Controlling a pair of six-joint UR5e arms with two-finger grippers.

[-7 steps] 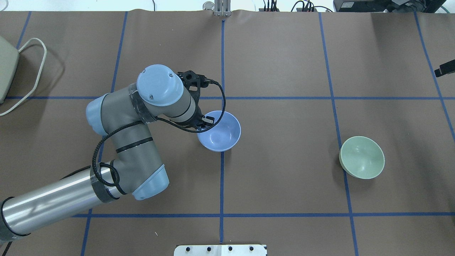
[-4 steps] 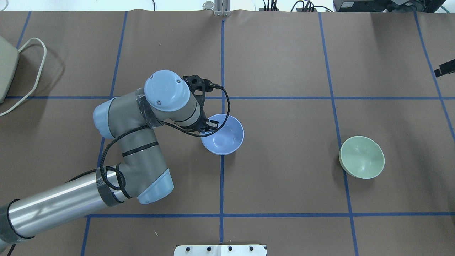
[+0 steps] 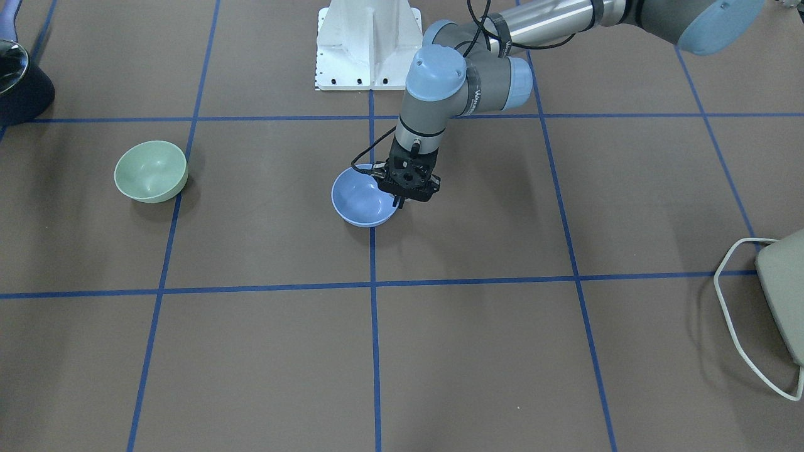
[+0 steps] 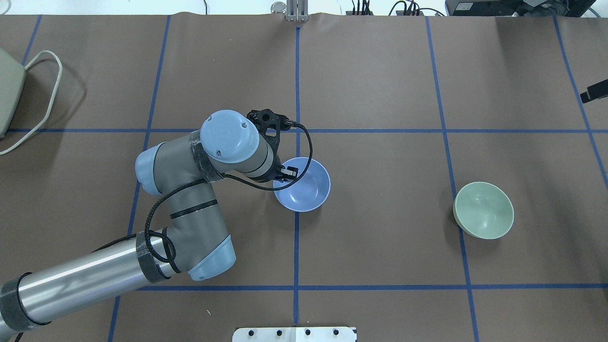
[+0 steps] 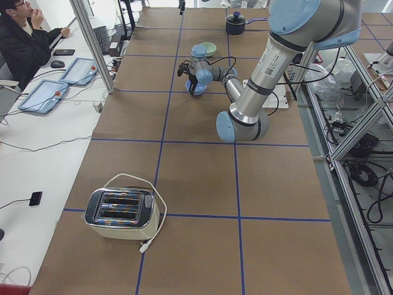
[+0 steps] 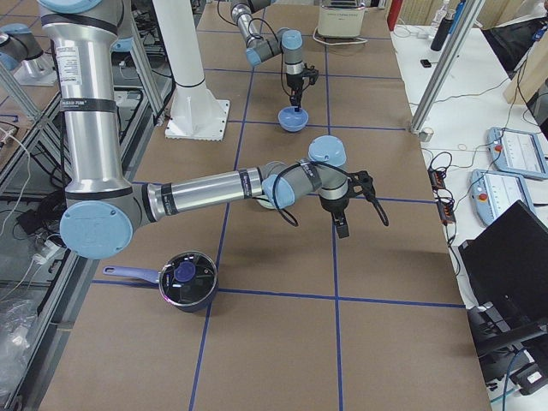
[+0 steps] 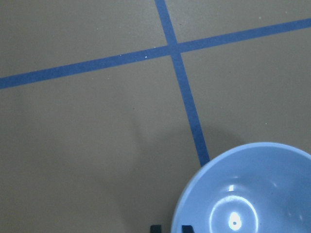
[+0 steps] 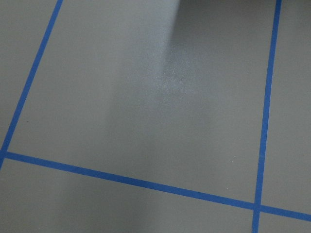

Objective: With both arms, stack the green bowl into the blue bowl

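Note:
The blue bowl point(image 4: 306, 187) sits upright near the table's middle, by the centre tape line; it also shows in the front view point(image 3: 359, 201) and the left wrist view point(image 7: 252, 194). My left gripper point(image 4: 284, 172) is starting to open at its near-left rim, one fingertip point(image 7: 187, 228) inside and one outside. The green bowl point(image 4: 483, 210) stands upright and alone far to the right, also visible in the front view point(image 3: 151, 171). My right gripper point(image 6: 342, 229) hangs over bare table beyond the green bowl; I cannot tell if it is open or shut.
A toaster point(image 5: 120, 212) with its white cord lies at the table's left end. A dark pot with a lid point(image 6: 187, 278) stands at the right end. The white pedestal point(image 3: 367, 44) is at the robot side. An operator sits beside the table.
My left gripper has carried the blue bowl a little to the right and toward the robot. The green bowl has not moved.

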